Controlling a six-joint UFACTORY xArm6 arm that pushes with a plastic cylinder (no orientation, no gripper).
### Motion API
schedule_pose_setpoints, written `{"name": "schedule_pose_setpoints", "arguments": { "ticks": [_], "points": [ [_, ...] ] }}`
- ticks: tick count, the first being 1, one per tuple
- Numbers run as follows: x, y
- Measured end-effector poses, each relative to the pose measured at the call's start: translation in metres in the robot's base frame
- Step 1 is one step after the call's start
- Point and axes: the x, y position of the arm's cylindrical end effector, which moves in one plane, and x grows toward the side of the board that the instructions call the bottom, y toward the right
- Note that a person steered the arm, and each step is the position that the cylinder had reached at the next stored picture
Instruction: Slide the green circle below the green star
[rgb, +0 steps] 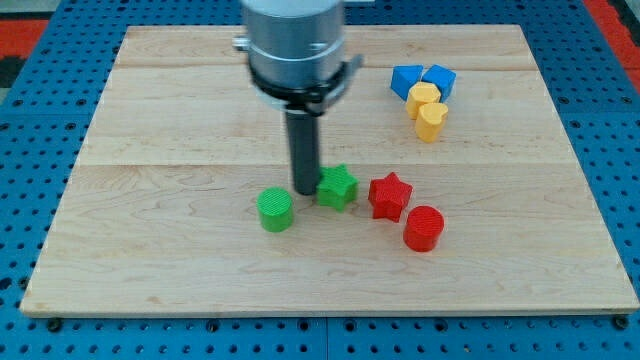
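**Tip between the two green blocks**

Nearest us, the red circle (423, 228) sits just below and right of the red star (389, 196). Our tip (305, 190) stands on the wooden board (150, 260), touching the green star (337, 187) on its left side. The green circle (275, 210) lies just lower left of our tip. We carry no claw, only the rod. Blue and yellow blocks cluster at the view's upper right.

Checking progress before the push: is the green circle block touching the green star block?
Apart. The camera view shows bare wood between the green circle and the green star, with my tip in that gap.
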Motion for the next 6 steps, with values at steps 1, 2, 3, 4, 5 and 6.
{"name": "schedule_pose_setpoints", "arguments": {
  "ticks": [1, 2, 3, 4, 5, 6],
  "points": [
    [0.003, 0.008],
    [-0.006, 0.000],
    [-0.022, -0.060],
    [-0.027, -0.109],
    [0.017, -0.113],
    [0.047, -0.060]
  ]
}}
